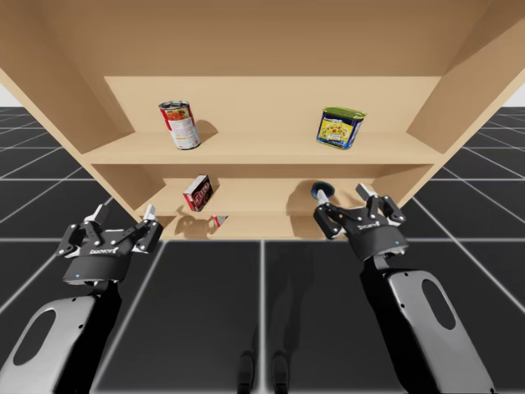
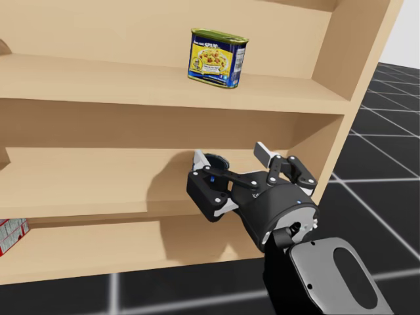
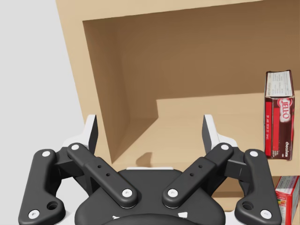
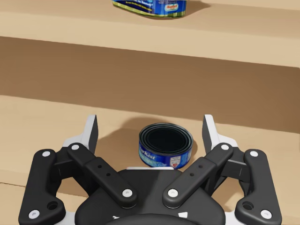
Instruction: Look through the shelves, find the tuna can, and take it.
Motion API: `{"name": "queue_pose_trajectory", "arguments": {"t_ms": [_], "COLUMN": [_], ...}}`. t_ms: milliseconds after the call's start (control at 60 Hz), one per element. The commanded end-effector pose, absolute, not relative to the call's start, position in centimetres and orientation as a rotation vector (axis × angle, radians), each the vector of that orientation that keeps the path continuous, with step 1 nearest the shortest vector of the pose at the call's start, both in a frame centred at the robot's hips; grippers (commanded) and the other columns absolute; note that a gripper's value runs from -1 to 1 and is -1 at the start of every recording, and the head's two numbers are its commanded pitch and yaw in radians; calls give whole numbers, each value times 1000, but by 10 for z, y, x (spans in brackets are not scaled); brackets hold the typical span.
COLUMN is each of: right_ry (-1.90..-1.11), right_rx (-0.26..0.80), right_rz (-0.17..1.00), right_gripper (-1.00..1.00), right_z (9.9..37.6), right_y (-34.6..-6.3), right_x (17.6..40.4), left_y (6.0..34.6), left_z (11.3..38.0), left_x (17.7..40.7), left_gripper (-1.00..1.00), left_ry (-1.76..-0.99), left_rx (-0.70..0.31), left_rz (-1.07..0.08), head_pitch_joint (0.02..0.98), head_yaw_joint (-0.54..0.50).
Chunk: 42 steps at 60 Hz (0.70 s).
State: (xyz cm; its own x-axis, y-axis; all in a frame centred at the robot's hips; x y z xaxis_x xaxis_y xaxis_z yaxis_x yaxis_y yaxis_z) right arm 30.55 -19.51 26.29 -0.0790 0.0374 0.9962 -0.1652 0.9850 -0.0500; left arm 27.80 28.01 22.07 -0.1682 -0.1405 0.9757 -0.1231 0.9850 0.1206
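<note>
**Right fingers** (image 4: 210,133): spread apart, nothing clamped. They are still short of the tuna can, which shows between them in the wrist view with a gap on each side, narrower on the right.

**Right gripper** (image 4: 150,129): black linkage body with white-tipped fingers, reaching into the right part of the shelf unit (image 1: 459,90) at middle-shelf level. Seen in the high view (image 1: 344,203) and the head view (image 2: 230,157).

**Tuna can** (image 4: 165,145): short round can with a blue side and dark recessed top. It lies flat on the middle shelf (image 2: 98,184), beyond the right fingertips. It is partly hidden behind the fingers in the head view (image 2: 213,161) and shows as a blue edge in the high view (image 1: 320,190).

**Blue rectangular tin** (image 2: 218,58): yellow-labelled and upright on the top shelf (image 1: 246,148), above the tuna can, on the right side.

**Left fingers** (image 3: 90,133): spread apart, nothing between them.

**Left gripper** (image 3: 150,126): same build, hanging near the left front corner of the shelf unit, outside it (image 1: 125,215).

**Dark red box** (image 3: 278,119): on the middle shelf, ahead and right of the left gripper. Leaning in the high view (image 1: 198,193).

**Bright red box** (image 3: 287,206): on the shelf below the dark red box.

**Red and white round can** (image 1: 180,125): on the top shelf, left side, well apart from the blue tin.
</note>
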Motion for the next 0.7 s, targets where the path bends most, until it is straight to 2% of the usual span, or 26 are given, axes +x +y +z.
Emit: {"name": "queue_pose_trajectory", "arguments": {"t_ms": [17,367,700], "right_ry": [-1603,-1559,-1499], "right_rx": [99,29,48], "right_rz": [174,139,138], "right_gripper": [-1000,-1000,-1000], "right_z": [252,227,208], "right_y": [-188,-193,-187], "right_x": [327,365,400], "left_y": [281,282,283], "left_z": [221,220,220], "left_x": [278,278,278], "left_gripper": [-1000,-1000,-1000], "left_ry": [-1741,-1741,-1744], "left_rx": [195,193,198], "left_rz": [-18,-18,-14], "head_pitch_joint": [545,545,550], "head_yaw_joint": [-289,-282,-276]}}
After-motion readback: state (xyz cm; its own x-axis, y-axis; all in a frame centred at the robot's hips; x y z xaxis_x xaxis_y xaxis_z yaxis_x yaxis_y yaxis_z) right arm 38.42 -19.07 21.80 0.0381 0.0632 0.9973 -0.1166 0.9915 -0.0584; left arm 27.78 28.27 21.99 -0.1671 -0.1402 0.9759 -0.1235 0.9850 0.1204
